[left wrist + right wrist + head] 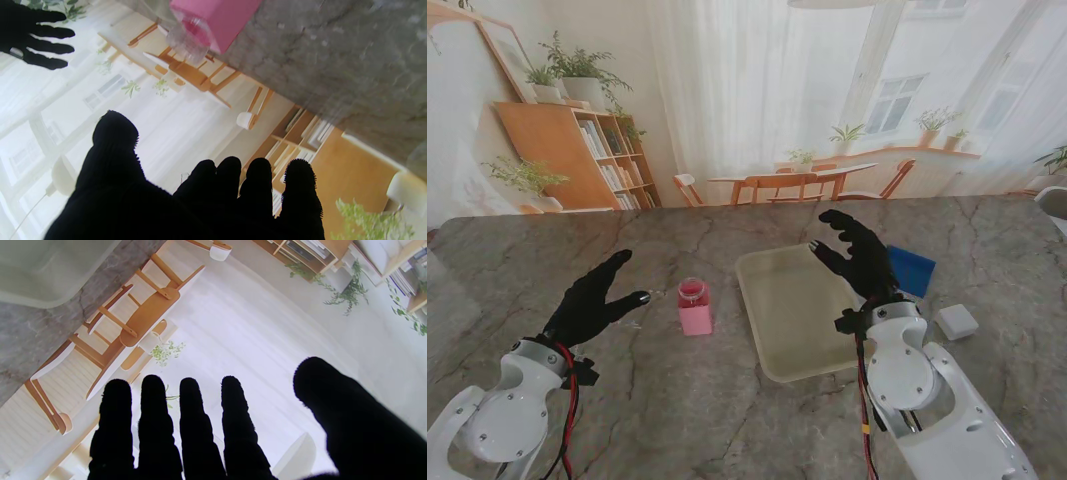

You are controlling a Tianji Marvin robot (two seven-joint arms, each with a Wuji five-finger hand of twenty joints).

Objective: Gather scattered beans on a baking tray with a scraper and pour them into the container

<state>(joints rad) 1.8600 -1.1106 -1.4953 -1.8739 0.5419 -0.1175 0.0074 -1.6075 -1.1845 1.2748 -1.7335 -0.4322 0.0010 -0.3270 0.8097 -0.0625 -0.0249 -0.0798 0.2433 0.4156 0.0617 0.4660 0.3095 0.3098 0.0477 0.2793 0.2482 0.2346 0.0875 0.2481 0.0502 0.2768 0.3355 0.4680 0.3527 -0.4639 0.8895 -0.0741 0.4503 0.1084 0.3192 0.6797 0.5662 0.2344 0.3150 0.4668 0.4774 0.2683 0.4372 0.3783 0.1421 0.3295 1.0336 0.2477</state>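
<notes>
The baking tray lies on the marble table right of centre, pale, with no beans that can be made out. The pink container stands just to its left. The left hand hovers left of the container, fingers spread, holding nothing. The right hand hangs over the tray's right edge, fingers apart, empty. A blue object lies right of it, partly hidden, with a small white block nearer to me.

The table has a gray stone top with dark cracks in it. A small white block sits on the table near its right side. Behind the table is a wall picture of a room, with a bookshelf, green plants, wooden chairs and bright windows.
</notes>
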